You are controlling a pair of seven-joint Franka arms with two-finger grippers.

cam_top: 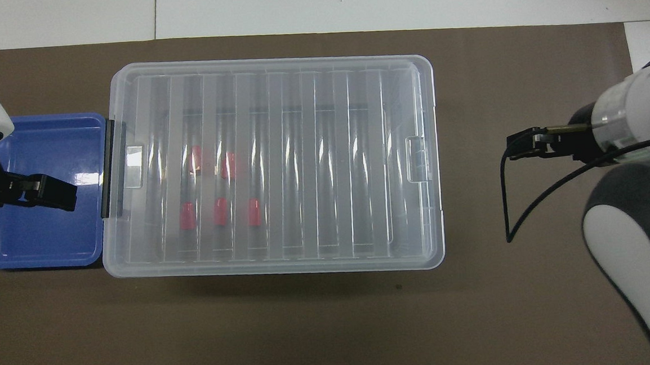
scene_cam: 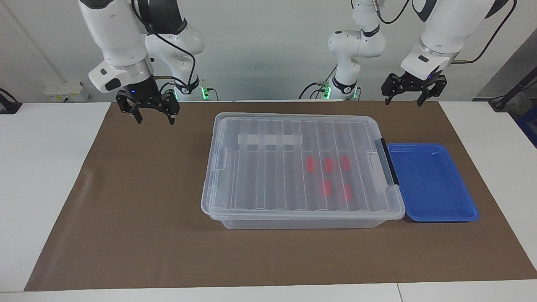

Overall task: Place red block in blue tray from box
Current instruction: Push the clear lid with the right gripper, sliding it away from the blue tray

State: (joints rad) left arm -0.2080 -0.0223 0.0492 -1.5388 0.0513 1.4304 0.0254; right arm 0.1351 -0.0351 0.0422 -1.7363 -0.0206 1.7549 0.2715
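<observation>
The box [scene_cam: 268,180] is a clear bin lying mid-mat with its ribbed lid on. Several red blocks [scene_cam: 328,165] show through the lid at the end beside the blue tray [scene_cam: 432,184]. In the overhead view they form two rows [cam_top: 219,211] in the box [cam_top: 301,167]. The blue tray [cam_top: 41,245] touches the box's black-latched end and holds nothing. My left gripper [scene_cam: 402,102] hangs open and high; in the overhead view it shows over the tray. My right gripper [scene_cam: 155,121] is open over bare mat at the right arm's end, apart from the box.
A brown mat [scene_cam: 138,218] covers the table's middle, with white tabletop [scene_cam: 42,167] at both ends. A black latch [scene_cam: 387,161] and a whitish tape strip [scene_cam: 269,139] sit on the box lid. A cable [cam_top: 510,205] loops from the right wrist.
</observation>
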